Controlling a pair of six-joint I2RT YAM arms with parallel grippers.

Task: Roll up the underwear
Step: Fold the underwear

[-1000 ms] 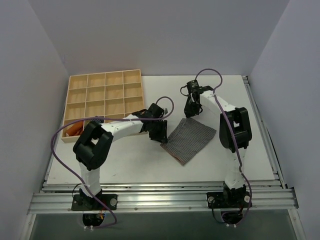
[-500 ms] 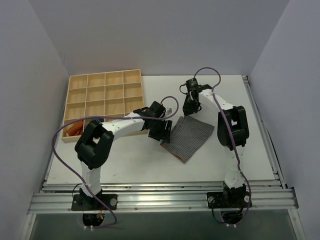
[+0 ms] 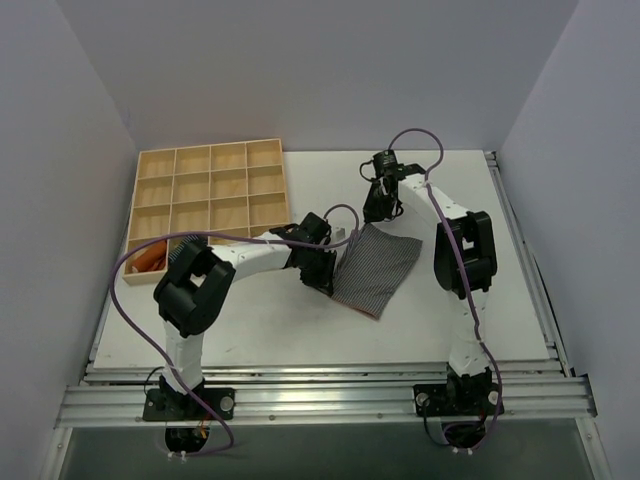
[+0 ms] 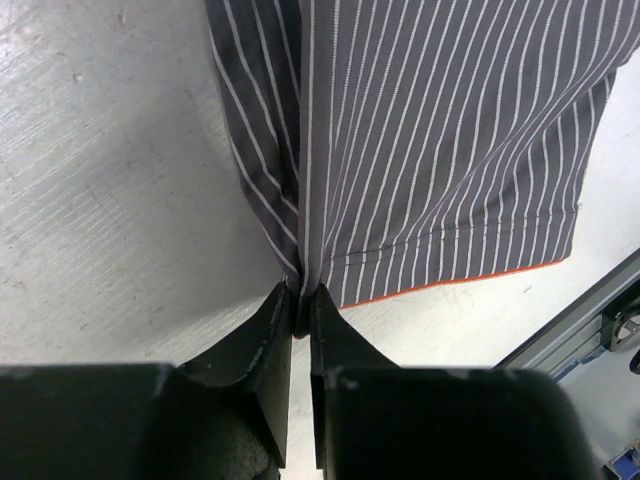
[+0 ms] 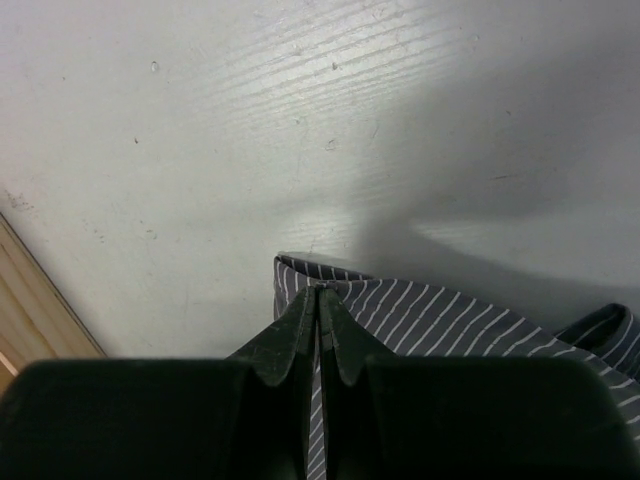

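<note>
The underwear [image 3: 378, 268] is a grey cloth with thin white stripes and an orange hem, spread flat in the middle of the table. My left gripper [image 3: 332, 288] is shut on its near-left edge. In the left wrist view the fingertips [image 4: 302, 292] pinch a bunched fold of the underwear [image 4: 430, 130] just above the orange hem. My right gripper [image 3: 371, 222] is shut on the far corner. In the right wrist view its tips [image 5: 318, 292] clamp the turned-over corner of the underwear [image 5: 420, 315], slightly lifted off the table.
A wooden compartment tray [image 3: 208, 197] stands at the back left, with an orange cloth [image 3: 148, 258] in its near-left compartment. The white table [image 3: 250, 320] ends at a metal rail [image 3: 320, 395] along the front. White walls close in both sides.
My left gripper opened, slid further onto the cloth's left edge and shut on it again. The right gripper pulled the far corner slightly left and back, so the cloth now lies narrower.
</note>
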